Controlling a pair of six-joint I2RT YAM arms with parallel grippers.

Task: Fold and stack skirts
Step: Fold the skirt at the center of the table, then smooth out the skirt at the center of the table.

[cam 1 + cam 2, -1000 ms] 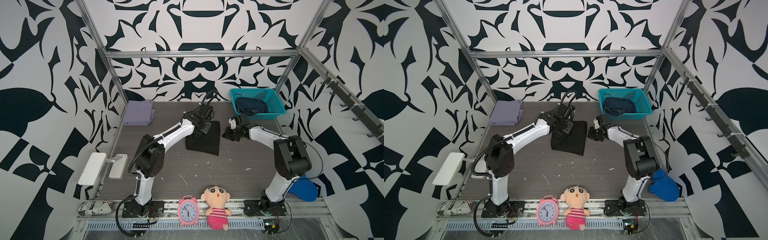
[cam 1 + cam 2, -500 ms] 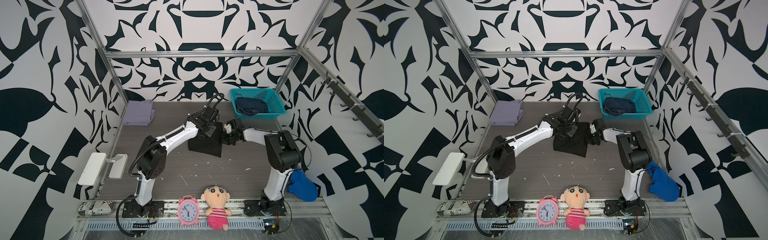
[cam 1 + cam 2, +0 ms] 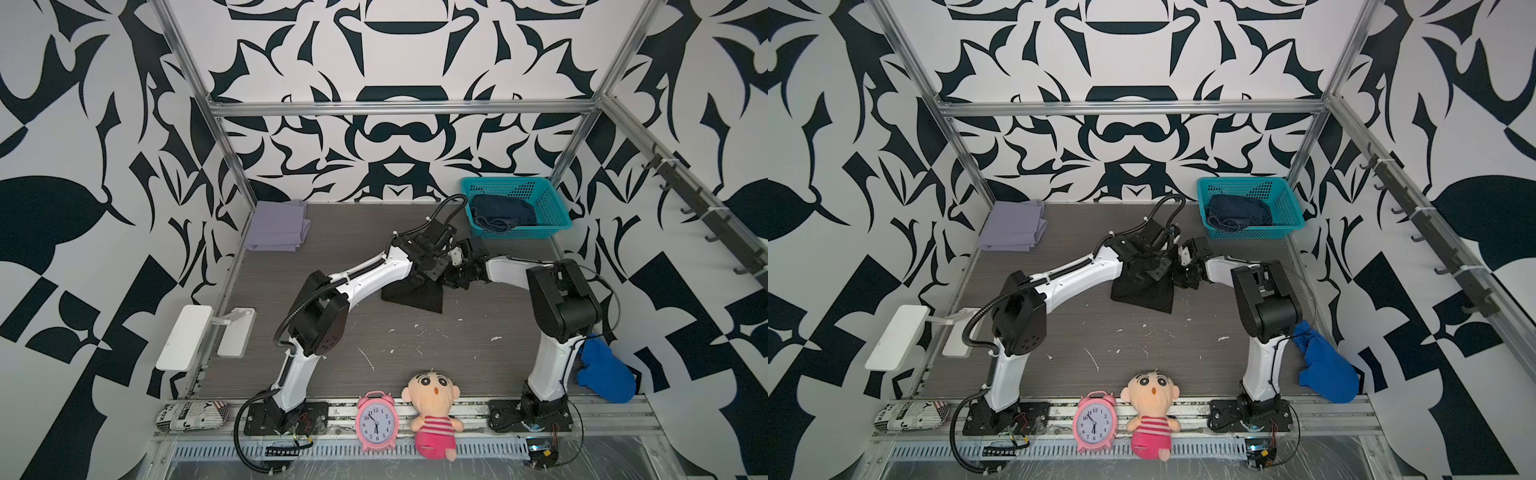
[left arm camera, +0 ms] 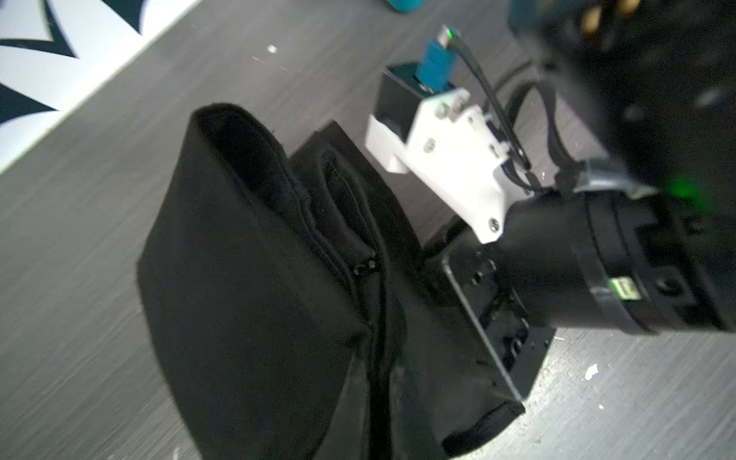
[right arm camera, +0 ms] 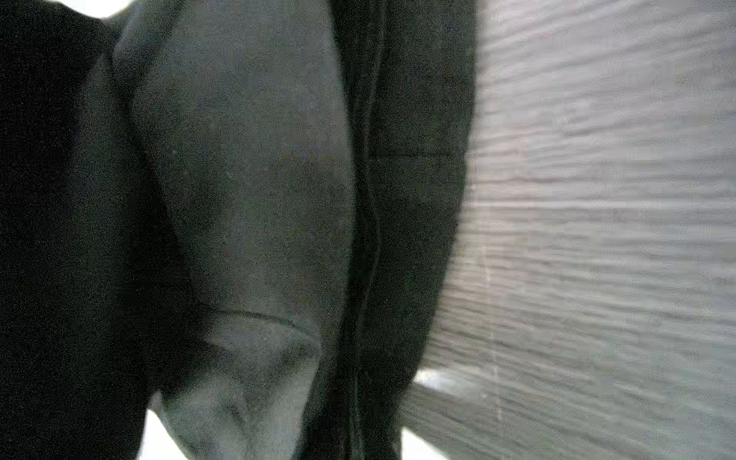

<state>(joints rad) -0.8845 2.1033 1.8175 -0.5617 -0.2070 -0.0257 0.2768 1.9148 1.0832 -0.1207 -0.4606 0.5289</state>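
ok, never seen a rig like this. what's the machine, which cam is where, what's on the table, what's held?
Two white robot arms are bolted at the near edge of the table, each ending in a gripper. The two wide pictures come from one stereo camera overhead; the two close-ups from cameras on the wrists. On the table: a black skirt mid-table, a folded lavender skirt far left, a denim skirt in a basket far right; a blue cloth, clock and doll near the front. The left gripper and right gripper are both shut on the black skirt.
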